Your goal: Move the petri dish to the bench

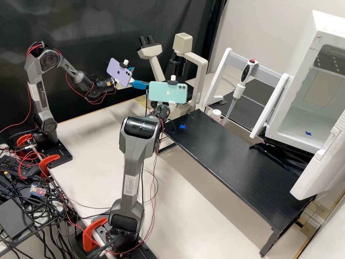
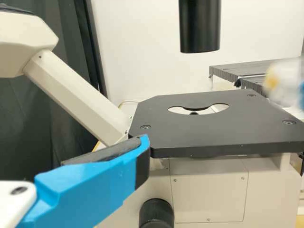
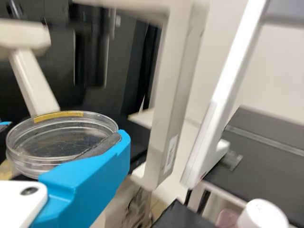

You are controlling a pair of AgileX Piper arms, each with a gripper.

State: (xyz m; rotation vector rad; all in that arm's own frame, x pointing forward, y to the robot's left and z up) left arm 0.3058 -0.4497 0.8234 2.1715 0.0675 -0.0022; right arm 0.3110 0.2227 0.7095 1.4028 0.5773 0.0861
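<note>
Right claw (image 1: 172, 105), beside the left end of the raised black table (image 1: 230, 158), pinches the petri dish (image 3: 66, 135) between its two fingers; left claw (image 1: 141, 77) is spread, with nothing between its fingers. The dish, transparent with a strip of yellow tape (image 3: 58, 116), is held aloft near the microscope (image 3: 166, 109). In the left wrist view, one finger (image 2: 90, 190) lies before a corner of the stage (image 2: 204, 135), contact indeterminable; a gap separates the stage from the black tube (image 2: 200, 28) above. The table's long edge extends from the microscope towards the white cabinet (image 1: 316, 28), with the pipette (image 1: 237, 90) and a white-capped bottle (image 1: 216, 114) along its far side. The green phone (image 1: 168, 92) screens most of the right claw. The right wrist view cuts off its second finger at the border and the bottle below; at the left wrist view's edge, a pale, yellow-marked shape is blurred.
</note>
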